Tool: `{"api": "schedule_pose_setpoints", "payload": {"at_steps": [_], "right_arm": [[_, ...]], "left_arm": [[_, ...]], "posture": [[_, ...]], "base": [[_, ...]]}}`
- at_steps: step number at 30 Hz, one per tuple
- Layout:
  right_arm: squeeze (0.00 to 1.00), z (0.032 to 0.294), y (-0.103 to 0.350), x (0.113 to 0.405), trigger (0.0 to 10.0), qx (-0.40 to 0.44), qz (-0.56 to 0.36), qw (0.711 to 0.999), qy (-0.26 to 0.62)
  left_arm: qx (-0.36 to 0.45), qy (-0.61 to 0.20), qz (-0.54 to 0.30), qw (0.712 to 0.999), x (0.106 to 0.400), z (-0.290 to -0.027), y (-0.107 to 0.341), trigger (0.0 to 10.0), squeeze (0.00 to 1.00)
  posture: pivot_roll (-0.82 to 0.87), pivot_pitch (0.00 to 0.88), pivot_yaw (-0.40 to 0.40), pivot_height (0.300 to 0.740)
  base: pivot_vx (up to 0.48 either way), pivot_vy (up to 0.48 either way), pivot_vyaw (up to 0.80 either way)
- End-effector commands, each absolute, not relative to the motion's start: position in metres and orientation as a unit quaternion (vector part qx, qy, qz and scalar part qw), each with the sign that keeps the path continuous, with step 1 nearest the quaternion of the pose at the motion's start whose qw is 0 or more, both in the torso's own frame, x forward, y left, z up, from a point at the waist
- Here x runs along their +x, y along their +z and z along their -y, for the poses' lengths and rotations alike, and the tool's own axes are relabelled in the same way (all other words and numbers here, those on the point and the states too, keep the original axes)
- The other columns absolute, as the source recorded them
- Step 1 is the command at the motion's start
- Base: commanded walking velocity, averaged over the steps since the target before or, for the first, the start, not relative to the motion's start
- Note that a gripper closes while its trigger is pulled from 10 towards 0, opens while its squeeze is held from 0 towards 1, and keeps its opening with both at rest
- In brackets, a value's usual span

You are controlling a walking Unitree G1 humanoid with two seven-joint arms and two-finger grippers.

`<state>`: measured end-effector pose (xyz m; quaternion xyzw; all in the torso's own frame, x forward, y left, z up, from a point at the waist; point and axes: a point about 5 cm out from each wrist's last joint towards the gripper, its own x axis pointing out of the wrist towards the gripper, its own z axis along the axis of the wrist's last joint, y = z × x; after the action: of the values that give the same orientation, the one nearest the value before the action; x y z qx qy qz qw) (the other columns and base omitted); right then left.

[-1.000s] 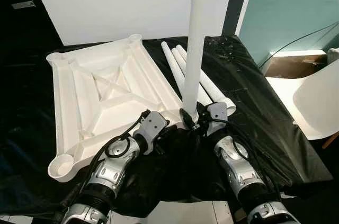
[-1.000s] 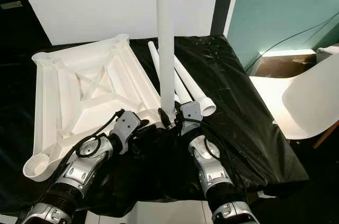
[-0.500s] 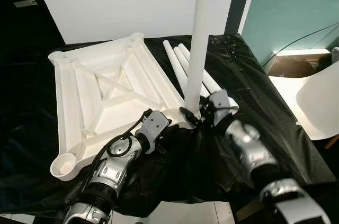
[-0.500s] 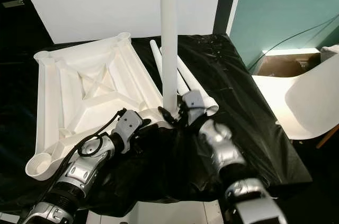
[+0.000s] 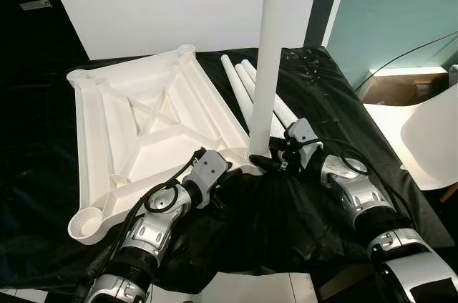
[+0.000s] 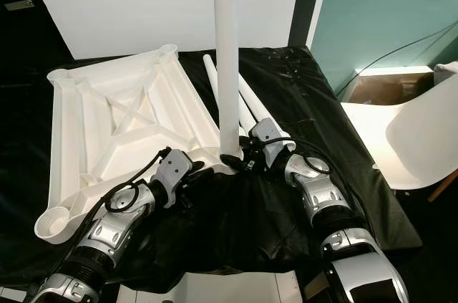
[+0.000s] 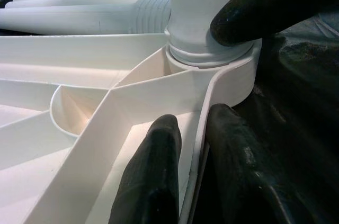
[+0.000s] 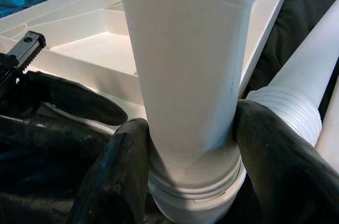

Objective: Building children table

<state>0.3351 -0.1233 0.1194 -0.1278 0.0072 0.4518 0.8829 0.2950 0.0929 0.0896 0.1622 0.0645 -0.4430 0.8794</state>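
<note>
A white children's tabletop (image 5: 143, 131) lies upside down on a table covered in black plastic (image 5: 336, 124). One white leg (image 5: 266, 66) stands upright in the tabletop's near right corner socket (image 7: 212, 70). My right gripper (image 5: 268, 164) is shut on that leg's base (image 8: 193, 144), one finger on each side. My left gripper (image 5: 230, 172) is shut on the tabletop's rim (image 7: 193, 128) just beside the socket. Three spare legs (image 5: 242, 82) lie side by side behind the upright leg.
A white chair (image 5: 429, 131) and an open cardboard box (image 5: 393, 88) stand on the floor to the right. A white panel (image 5: 164, 2) leans behind the table. An open socket (image 5: 84, 225) sits at the tabletop's near left corner, close to the table's front edge.
My right forearm has swung out to the right while its gripper stays at the leg's base. The leg stays upright. My left arm has not moved.
</note>
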Motion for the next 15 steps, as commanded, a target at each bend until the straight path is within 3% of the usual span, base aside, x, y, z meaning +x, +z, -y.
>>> {"api": "schedule_pose_setpoints", "payload": {"at_steps": [1, 5, 6, 8, 15], "right_arm": [[0.0, 0.122, 0.104, 0.329, 0.0, -0.121, -0.037, 0.881, 0.456], [0.0, 0.109, 0.089, 0.32, 0.0, -0.05, -0.019, 0.937, 0.346], [0.0, 0.109, 0.089, 0.32, 0.0, -0.05, -0.019, 0.937, 0.346], [0.0, 0.107, 0.083, 0.315, 0.0, -0.026, -0.006, 0.963, 0.269], [0.0, 0.108, 0.083, 0.312, 0.0, -0.007, 0.025, 0.989, 0.145]], "left_arm": [[0.16, -0.461, -0.138, 0.862, 0.281, -0.098, 0.06, 10.0, 0.0], [0.16, -0.46, -0.14, 0.862, 0.279, -0.1, 0.059, 10.0, 0.0], [0.16, -0.46, -0.14, 0.862, 0.279, -0.1, 0.059, 10.0, 0.0], [0.159, -0.459, -0.14, 0.863, 0.279, -0.1, 0.059, 10.0, 0.0], [0.165, -0.462, -0.145, 0.859, 0.277, -0.102, 0.057, 10.0, 0.0]], "posture": [[0.05, 0.0, 0.007, 0.74], [0.06, 0.0, 0.002, 0.74], [0.06, 0.0, 0.002, 0.74], [0.06, 0.0, -0.001, 0.74], [0.06, 0.0, 0.0, 0.74]], "base": [[0.0, 0.0, 0.0], [0.0, 0.0, 0.0], [0.0, 0.0, 0.0], [0.0, 0.0, 0.0], [0.0, 0.0, 0.0]]}}
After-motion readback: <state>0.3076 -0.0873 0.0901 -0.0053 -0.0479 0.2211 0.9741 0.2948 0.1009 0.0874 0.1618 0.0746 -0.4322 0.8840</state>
